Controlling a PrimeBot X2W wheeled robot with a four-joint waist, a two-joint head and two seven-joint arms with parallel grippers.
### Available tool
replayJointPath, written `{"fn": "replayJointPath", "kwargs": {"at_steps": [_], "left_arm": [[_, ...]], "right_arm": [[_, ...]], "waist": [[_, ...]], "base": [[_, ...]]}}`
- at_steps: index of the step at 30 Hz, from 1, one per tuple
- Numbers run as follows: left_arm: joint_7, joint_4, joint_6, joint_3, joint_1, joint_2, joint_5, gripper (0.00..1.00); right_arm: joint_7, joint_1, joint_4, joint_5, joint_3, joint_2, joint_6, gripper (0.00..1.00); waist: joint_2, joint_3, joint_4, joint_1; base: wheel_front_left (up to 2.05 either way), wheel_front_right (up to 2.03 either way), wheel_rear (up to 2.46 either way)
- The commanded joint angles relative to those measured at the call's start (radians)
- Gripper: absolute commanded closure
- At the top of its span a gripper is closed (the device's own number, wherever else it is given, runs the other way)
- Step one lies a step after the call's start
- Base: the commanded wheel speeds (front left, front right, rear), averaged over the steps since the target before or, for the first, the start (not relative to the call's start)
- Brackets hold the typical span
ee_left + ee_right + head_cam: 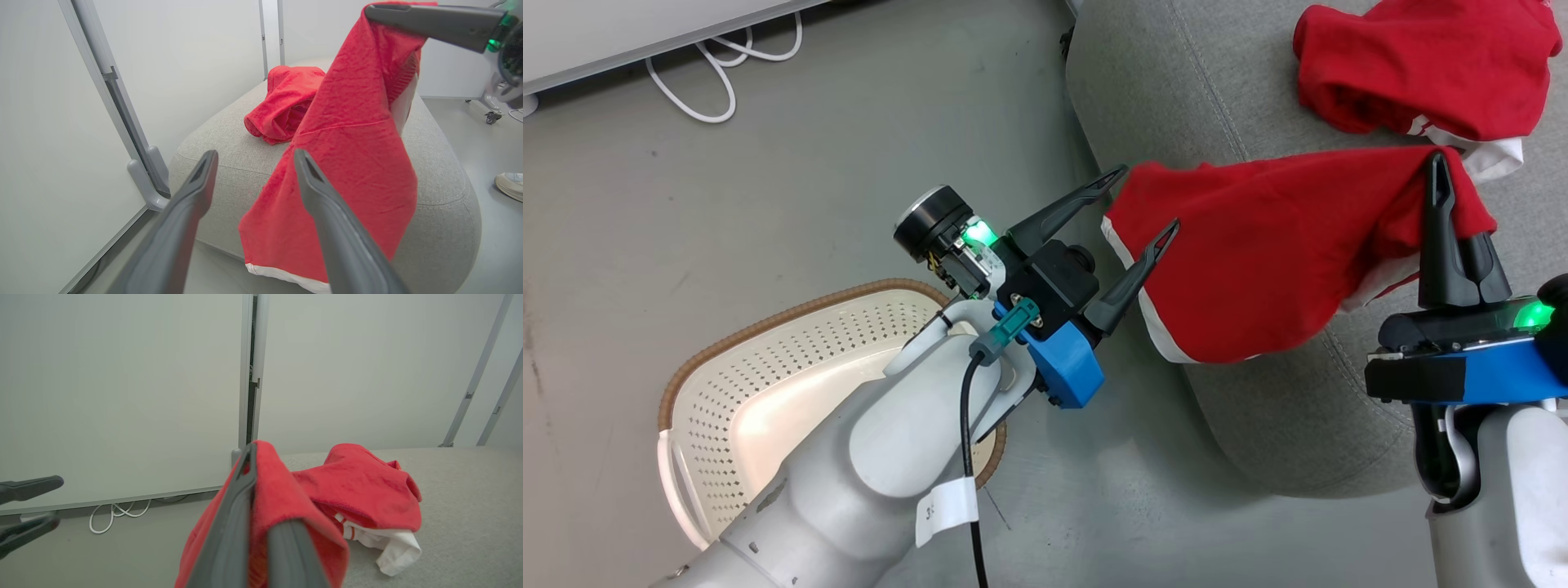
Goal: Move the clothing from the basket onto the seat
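— Left pincer?
— Spread wide, gripping nothing. Its tips flank the free end of the hanging garment at the seat's left edge. I can't tell whether they touch it.
— Further left?
— The head view has the basket on the floor, partly under the left arm and apart from the seat.
— Right pincer?
— Clamped shut on the hanging garment's top fold, over the seat and inward of that left edge. The cloth drapes leftward from it.
— What does the left wrist view add?
— The garment's white hem hanging in front of the seat's side, and a shoe on the floor past the seat.
— And the right wrist view?
— The other garment, crumpled on the seat top farther in, with its white striped trim showing. A white cable lies at the wall's foot.
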Motion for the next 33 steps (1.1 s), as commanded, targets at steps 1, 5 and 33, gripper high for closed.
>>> {"fn": "replayJointPath", "kwargs": {"at_steps": [1,5,33], "left_arm": [[-0.003,-0.005,-0.002,-0.002,-0.005,0.007,-0.004,0.0],[-0.003,-0.012,-0.002,0.0,-0.017,0.011,-0.003,0.0],[0.01,-0.073,0.007,0.0,-0.198,0.088,0.072,0.0]], "right_arm": [[-0.003,0.009,-0.005,-0.001,-0.003,0.004,0.0,1.0],[-0.003,-0.024,-0.01,-0.008,-0.001,0.007,0.0,1.0],[-0.002,-0.704,0.085,-0.002,-0.435,-0.445,0.0,1.0]], "waist": [[0.0,0.001,0.001,-0.0001],[0.0,0.008,0.011,-0.0001],[0.0,0.36,0.04,-0.0001]], "base": [[0.0,0.0,0.0],[0.0,0.0,0.0],[0.0,0.0,0.0]]}}
